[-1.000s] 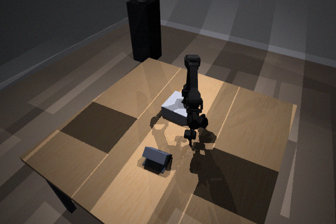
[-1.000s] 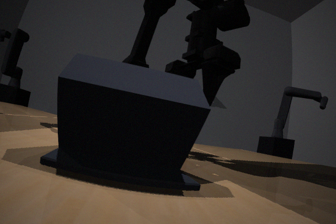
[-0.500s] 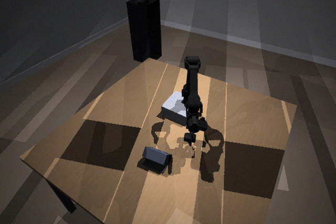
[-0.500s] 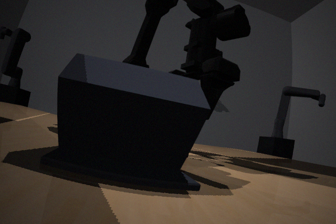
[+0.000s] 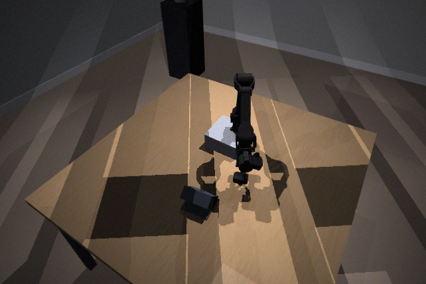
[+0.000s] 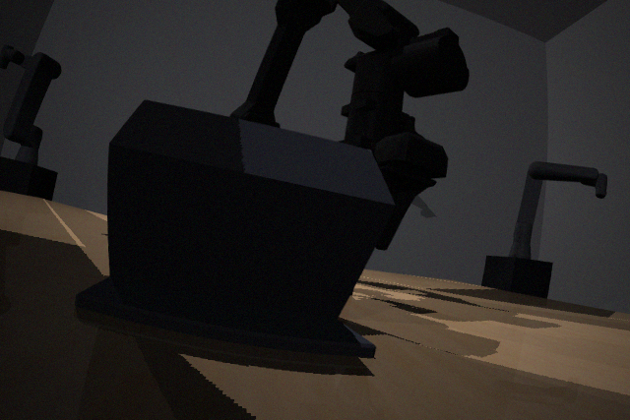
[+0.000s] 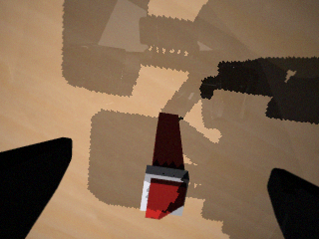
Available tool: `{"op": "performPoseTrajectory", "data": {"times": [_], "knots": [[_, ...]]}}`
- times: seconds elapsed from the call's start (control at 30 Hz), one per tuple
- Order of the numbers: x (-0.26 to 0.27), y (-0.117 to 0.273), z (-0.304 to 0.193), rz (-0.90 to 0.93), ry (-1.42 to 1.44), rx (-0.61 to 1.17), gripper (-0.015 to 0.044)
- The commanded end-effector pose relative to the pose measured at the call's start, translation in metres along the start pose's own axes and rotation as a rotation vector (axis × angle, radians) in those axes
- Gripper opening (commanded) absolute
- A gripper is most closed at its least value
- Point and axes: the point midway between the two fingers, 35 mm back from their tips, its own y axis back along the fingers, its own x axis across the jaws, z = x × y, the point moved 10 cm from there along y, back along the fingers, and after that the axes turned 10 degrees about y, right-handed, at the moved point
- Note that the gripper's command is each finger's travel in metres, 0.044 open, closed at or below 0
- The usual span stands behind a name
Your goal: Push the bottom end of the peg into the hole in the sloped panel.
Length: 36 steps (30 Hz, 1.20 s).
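Note:
The peg (image 7: 165,194) stands upright on the table in the wrist view, with a bright red square-looking top, a grey and white collar and a dark red shaft. My gripper (image 7: 170,162) (image 5: 240,178) is open and empty, pointing down. In the wrist view its fingers stand wide apart, one on each side of the peg with gaps to both. In the top view the gripper hides the peg. The dark sloped panel (image 5: 203,199) (image 6: 233,237) stands on its base plate, left of and nearer the camera than the gripper in the top view. Its hole does not show in any view.
A pale block (image 5: 215,134) sits under the arm's base, behind the gripper in the top view. The table (image 5: 148,150) is crossed by strong shadows. A dark pedestal (image 5: 178,38) with another arm stands beyond the table's far corner.

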Motion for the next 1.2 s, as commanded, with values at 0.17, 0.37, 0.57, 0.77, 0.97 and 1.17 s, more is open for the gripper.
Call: {"op": "performPoseTrajectory", "data": {"times": [0.17, 0.37, 0.57, 0.77, 0.97, 1.17], "knots": [[0.0024, -0.0135, 0.0007, 0.003, -0.003, -0.004, 0.044], [0.0013, -0.0101, 0.0003, 0.002, 0.0, 0.0, 0.0309], [0.0013, -0.0101, 0.0003, 0.002, 0.0, 0.0, 0.0151], [0.0013, -0.0101, 0.0003, 0.002, 0.0, 0.0, 0.0013], [0.0013, -0.0101, 0.0003, 0.002, 0.0, 0.0, 0.0], [0.0009, -0.0076, 0.0002, 0.002, 0.0, 0.0, 0.0]]}}
